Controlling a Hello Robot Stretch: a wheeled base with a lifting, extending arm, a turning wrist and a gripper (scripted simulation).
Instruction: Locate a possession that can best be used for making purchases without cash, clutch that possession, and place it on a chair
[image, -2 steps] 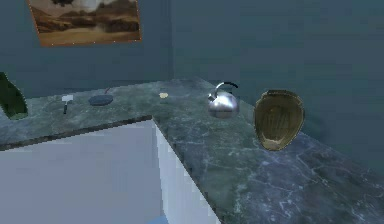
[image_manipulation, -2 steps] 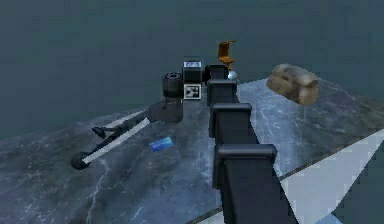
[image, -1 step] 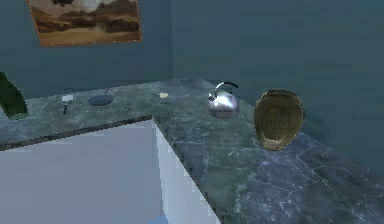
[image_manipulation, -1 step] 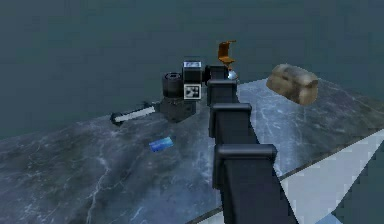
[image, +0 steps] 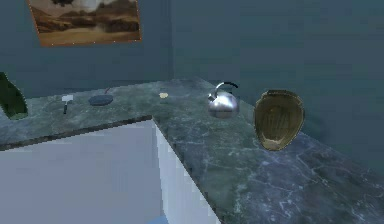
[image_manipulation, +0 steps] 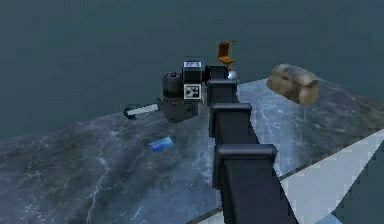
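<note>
A small flat blue card (image_manipulation: 160, 146) lies on the dark marble countertop (image_manipulation: 80, 170). My arm (image_manipulation: 243, 165) rises from the arm side view's bottom edge and reaches out over that counter. At its far end are the two white marked squares (image_manipulation: 192, 91), with the gripper (image_manipulation: 131, 111) to their left. The fingers point toward the view's left. Only bare countertop and wall lie behind them, so the gripper holds nothing. The blue card sits lower in the picture than the fingers, a short way apart from them.
A brown loaf (image_manipulation: 292, 83) and an orange-brown object (image_manipulation: 227, 48) sit farther out on the counter. In the forward view the L-shaped counter (image: 230, 170) carries a metal kettle (image: 223, 101), an olive-gold dish (image: 278, 120), a dark disc (image: 100, 100) and a small pale piece. A painting (image: 85, 20) hangs above.
</note>
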